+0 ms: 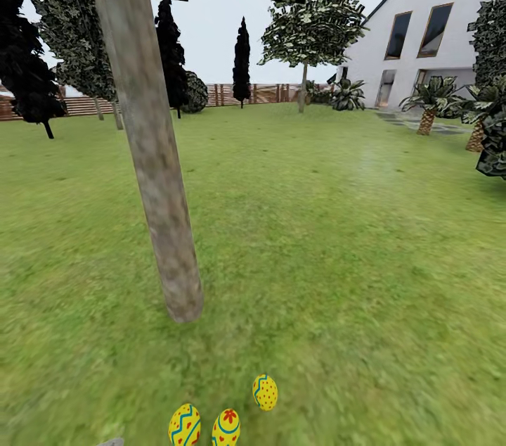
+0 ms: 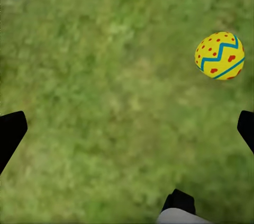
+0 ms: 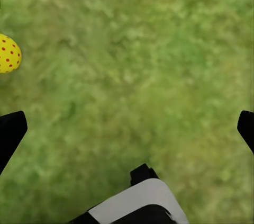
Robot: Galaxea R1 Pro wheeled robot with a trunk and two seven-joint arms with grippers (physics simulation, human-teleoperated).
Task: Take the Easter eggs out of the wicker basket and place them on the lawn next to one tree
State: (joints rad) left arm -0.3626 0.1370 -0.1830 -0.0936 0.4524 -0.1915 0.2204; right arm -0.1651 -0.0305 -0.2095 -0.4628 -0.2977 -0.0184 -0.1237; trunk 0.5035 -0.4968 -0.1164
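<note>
All three Easter eggs [image 1: 226, 418] sit on the lawn [image 1: 337, 235] by the tree trunk [image 1: 151, 150]. My left claw [image 2: 127, 128] and right claw [image 3: 127, 128] hang spread wide, empty, eggs off beyond the fingertips. Looks done, just back away.

A white gabled house [image 1: 429, 31] with dark windows stands at the far right. A brown slatted fence [image 1: 232, 94] runs along the back — dark narrow cypresses [image 1: 241, 62] rise before it. A thin-trunked leafy tree [image 1: 309, 38] and squat palms [image 1: 430, 105] stand near the house.
</note>
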